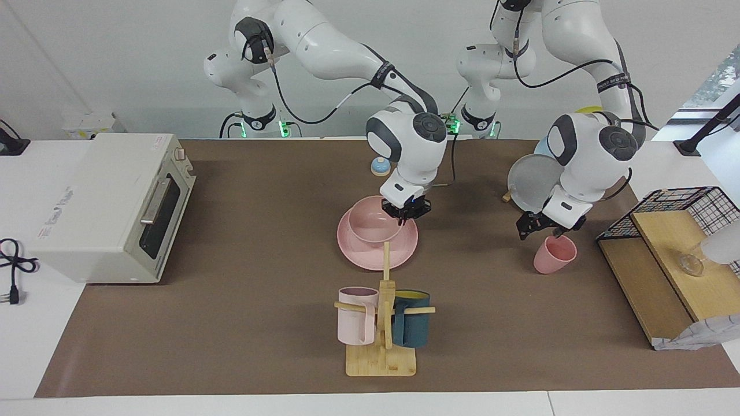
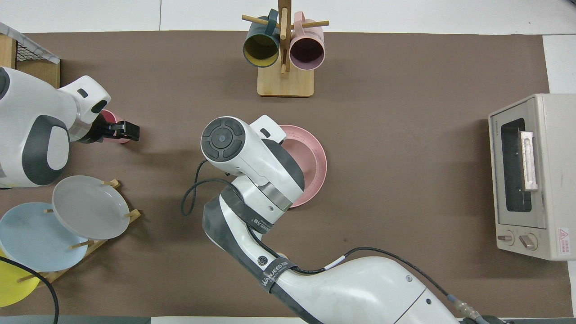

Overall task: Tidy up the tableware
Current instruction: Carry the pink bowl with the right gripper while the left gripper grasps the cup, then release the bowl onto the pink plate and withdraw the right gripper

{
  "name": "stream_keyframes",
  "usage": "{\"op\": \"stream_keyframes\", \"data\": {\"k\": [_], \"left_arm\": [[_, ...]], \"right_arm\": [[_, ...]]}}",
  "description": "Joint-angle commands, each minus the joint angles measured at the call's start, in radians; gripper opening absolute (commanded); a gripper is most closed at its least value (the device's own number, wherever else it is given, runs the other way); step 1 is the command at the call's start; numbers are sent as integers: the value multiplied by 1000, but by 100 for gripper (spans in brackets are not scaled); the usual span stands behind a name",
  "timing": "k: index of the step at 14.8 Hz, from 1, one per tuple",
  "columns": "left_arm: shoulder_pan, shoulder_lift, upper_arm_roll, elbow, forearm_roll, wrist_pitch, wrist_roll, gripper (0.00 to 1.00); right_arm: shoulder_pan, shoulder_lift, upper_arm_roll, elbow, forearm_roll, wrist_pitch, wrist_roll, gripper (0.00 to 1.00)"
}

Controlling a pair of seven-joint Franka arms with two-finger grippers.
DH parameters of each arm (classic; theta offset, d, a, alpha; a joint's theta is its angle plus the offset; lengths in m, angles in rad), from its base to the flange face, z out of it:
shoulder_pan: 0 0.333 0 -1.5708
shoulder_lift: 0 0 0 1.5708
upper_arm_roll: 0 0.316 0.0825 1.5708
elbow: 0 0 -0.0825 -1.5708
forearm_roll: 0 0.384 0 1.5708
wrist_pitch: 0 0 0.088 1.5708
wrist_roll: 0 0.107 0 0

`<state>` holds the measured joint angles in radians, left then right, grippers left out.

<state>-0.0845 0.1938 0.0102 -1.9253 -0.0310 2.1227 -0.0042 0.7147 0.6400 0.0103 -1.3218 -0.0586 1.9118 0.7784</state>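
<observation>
The pink plate (image 1: pixel 370 258) lies mid-table, and the pink bowl (image 1: pixel 373 225) sits on it. My right gripper (image 1: pixel 407 210) is down at the bowl's rim, on the side toward the left arm. In the overhead view the right arm hides much of the bowl and the plate (image 2: pixel 316 166). The pink cup (image 1: pixel 554 256) stands on the mat toward the left arm's end. My left gripper (image 1: pixel 543 229) is at the cup's rim. In the overhead view the left gripper (image 2: pixel 127 131) covers part of the cup (image 2: pixel 109 119).
A mug tree (image 1: pixel 383 323) with a pale pink and a teal mug stands farther from the robots than the plate. A toaster oven (image 1: pixel 115 208) is at the right arm's end. A plate rack (image 2: pixel 90 209) and a wire-and-wood shelf (image 1: pixel 676 242) are at the left arm's end.
</observation>
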Motion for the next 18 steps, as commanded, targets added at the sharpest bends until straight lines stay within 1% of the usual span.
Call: {"op": "stream_keyframes", "data": {"k": [1, 2, 3, 5, 6, 8, 9, 10, 11, 13, 14, 15, 16, 17, 18], "left_arm": [[6, 19, 4, 52, -6, -62, 26, 97], [6, 24, 4, 69, -6, -88, 26, 99], [6, 32, 4, 90, -6, -105, 26, 100], [6, 45, 4, 117, -4, -104, 26, 100], [8, 53, 4, 130, -4, -92, 26, 100], [6, 70, 4, 132, -3, -63, 26, 100], [6, 79, 4, 126, -3, -47, 26, 100], [6, 82, 4, 115, -3, -34, 26, 100], [5, 93, 4, 112, -3, -23, 26, 100], [6, 102, 4, 100, -3, -15, 24, 99], [6, 101, 4, 92, -3, -15, 24, 95], [5, 99, 4, 88, -3, -17, 24, 86], [6, 98, 4, 86, -3, -18, 24, 66], [6, 98, 5, 86, -3, -20, 24, 39], [6, 98, 5, 88, -3, -21, 24, 8]], "right_arm": [[-21, -16, 4, 18, -12, -4, 15, 35], [-43, -29, 2, 22, -13, -25, 7, 47], [-67, -46, 2, 39, -12, -49, -11, 54], [-124, -86, 2, 46, -9, -74, -94, 64], [-155, -120, 3, 38, -3, -83, -131, 67], [-204, -163, 2, 32, -4, -157, -188, 78], [-239, -187, 2, 29, -6, -183, -221, 82], [-271, -201, 2, 20, -6, -206, -261, 92], [-305, -221, 2, 6, -6, -224, -310, 100], [-394, -270, 2, -7, -4, -282, -407, 100], [-431, -295, 2, -7, 0, -324, -454, 100], [-477, -324, 2, -7, 3, -362, -505, 100], [-507, -347, 2, -7, 5, -396, -552, 100], [-524, -380, -9, -23, 6, -408, -585, 100], [-547, -419, -12, -48, 5, -419, -596, 100]]}}
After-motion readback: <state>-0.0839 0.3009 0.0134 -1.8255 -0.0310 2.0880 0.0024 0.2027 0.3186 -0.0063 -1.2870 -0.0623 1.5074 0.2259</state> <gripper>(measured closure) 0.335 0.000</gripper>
